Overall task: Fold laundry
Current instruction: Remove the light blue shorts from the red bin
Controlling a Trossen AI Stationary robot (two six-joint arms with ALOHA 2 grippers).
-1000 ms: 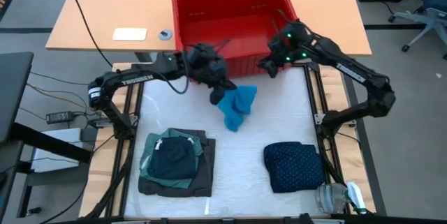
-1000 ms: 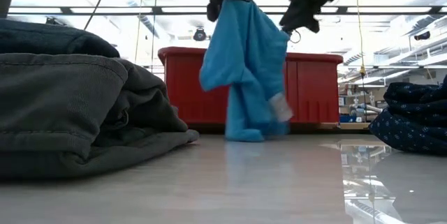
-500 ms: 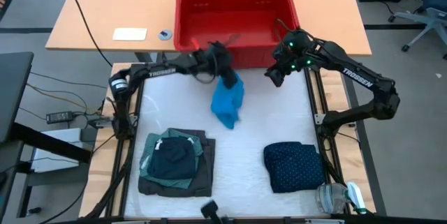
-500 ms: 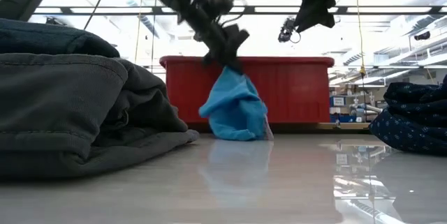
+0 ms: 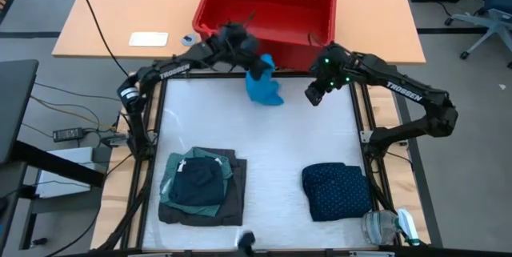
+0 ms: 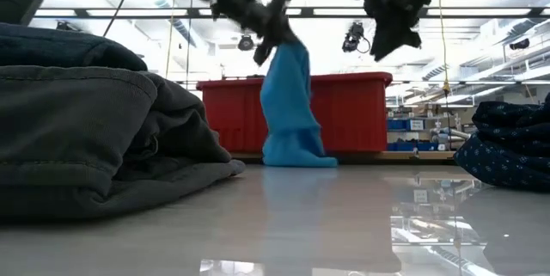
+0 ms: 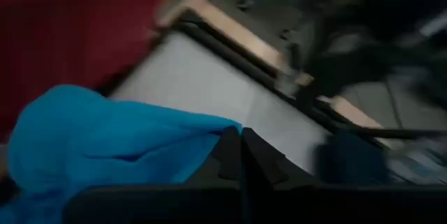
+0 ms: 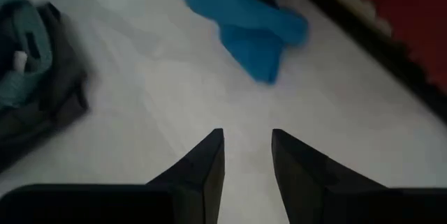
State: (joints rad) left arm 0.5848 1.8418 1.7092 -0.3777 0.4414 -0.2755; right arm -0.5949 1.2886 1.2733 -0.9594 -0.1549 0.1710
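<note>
A bright blue garment [image 5: 263, 88] of the laundry stands bunched at the table's far edge, just in front of the red basket [image 5: 272, 1]. My left gripper [image 5: 254, 63] is shut on its top; in the low view that gripper [image 6: 273, 28] is above the cloth [image 6: 290, 108]. My right gripper [image 5: 314, 94] hovers open to the right of the garment, above the table and slanting down, with nothing between its fingers [image 8: 246, 155]. The garment [image 8: 244, 15] lies beyond them. My left gripper pinches the blue garment's upper end [image 7: 209, 132] between its two shut fingers, coming from the table's left and slanting down. The cloth hangs slack below the fingers in a bunched column. Its lower end [image 6: 299, 157] rests on the table.
A folded stack of grey, teal and dark pieces [image 5: 200, 185] lies at the near left. A folded navy dotted piece [image 5: 336, 189] lies at the near right. White tabletop [image 5: 272, 145] lies bare between them.
My left gripper has carried the blue garment toward the table's far edge. The cloth sank and bunched on the table, then was drawn up into a column. My right gripper has drifted toward the near edge and tipped further down. The red basket has shifted away and turned slightly.
</note>
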